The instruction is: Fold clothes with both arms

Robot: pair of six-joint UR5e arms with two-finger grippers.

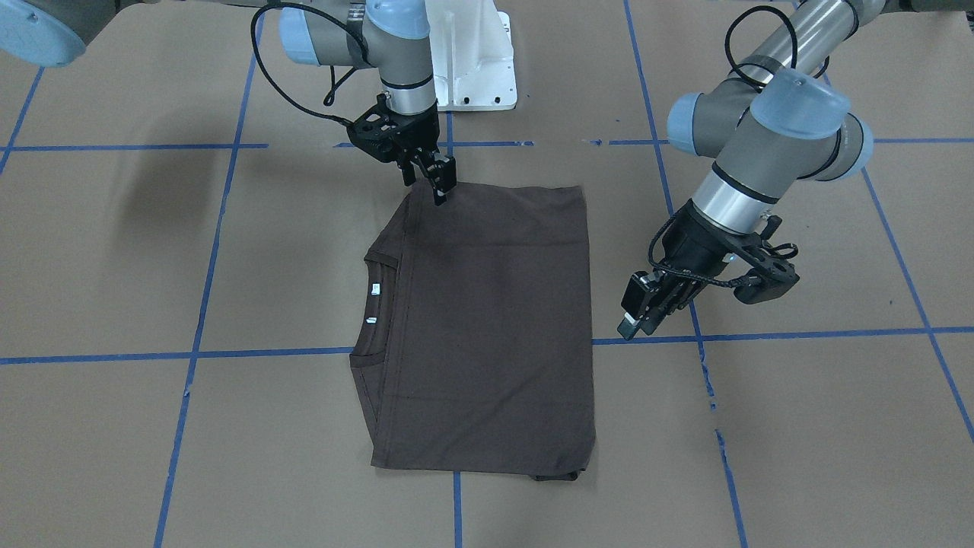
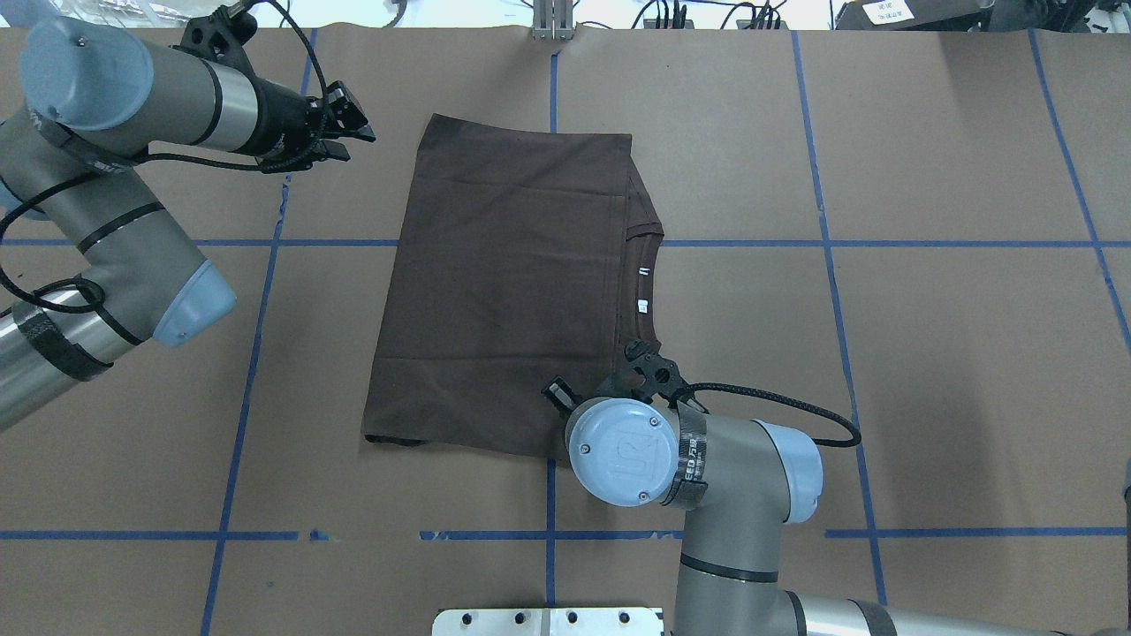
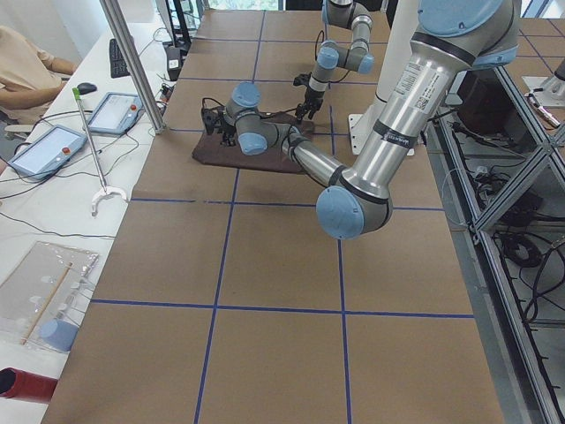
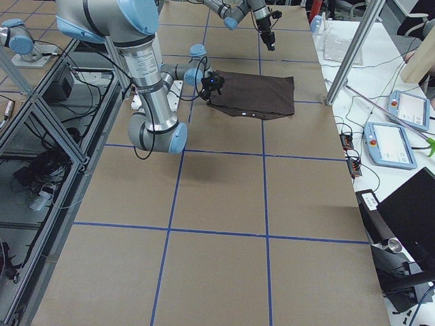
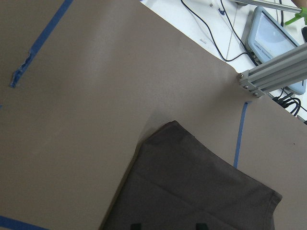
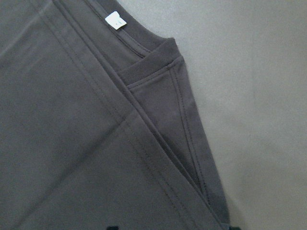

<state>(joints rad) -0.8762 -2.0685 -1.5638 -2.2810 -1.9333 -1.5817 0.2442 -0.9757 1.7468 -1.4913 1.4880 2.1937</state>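
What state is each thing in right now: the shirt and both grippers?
T-shirt: folded to a rectangle, flat on the table, white labels showing.
Left gripper: open, empty, above bare table beside the shirt.
Right gripper: open, gripping nothing, low at the shirt's near corner on the collar side.

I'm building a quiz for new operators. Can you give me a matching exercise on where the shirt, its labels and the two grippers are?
Things:
1. T-shirt
2. left gripper
3. right gripper
4. neck labels

Places or states:
A. white, inside the collar
B. over bare table, beside the shirt
C. at the shirt's edge nearest the robot's base
D. folded, lying flat

Pairs: 1-D, 2-B, 3-C, 4-A
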